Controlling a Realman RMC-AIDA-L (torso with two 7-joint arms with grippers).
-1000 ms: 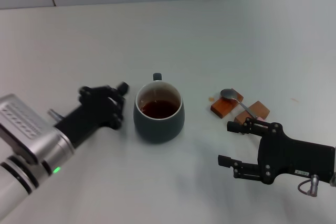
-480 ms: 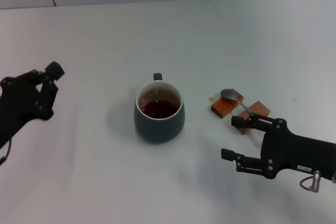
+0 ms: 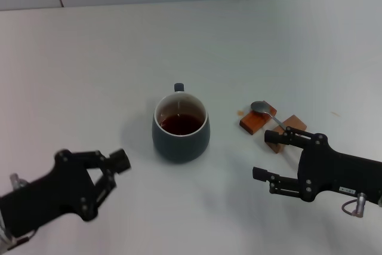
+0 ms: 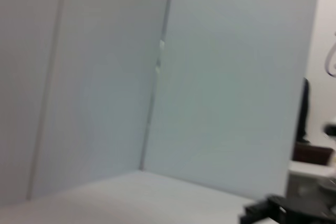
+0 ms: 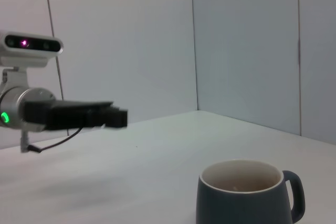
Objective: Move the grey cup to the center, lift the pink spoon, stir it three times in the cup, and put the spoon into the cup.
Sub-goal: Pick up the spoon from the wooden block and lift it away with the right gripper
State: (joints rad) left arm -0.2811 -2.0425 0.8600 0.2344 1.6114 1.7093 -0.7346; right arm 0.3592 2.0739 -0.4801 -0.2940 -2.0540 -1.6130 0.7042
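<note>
So the cup (image 3: 181,126) stands near the middle of the surface (image 3: 179,40), dark liquid inside, nothing gripping it; the first step looks done. The left end effector (image 3: 110,174) hangs low and well apart from it, fingers closed, empty. The spoon (image 3: 270,115) lies untouched across the wooden blocks (image 3: 271,126) right of the cup. The right end effector (image 3: 271,158) hovers just near the blocks, fingers wide apart, holding nothing. Lifting, stirring and dropping in remain.
</note>
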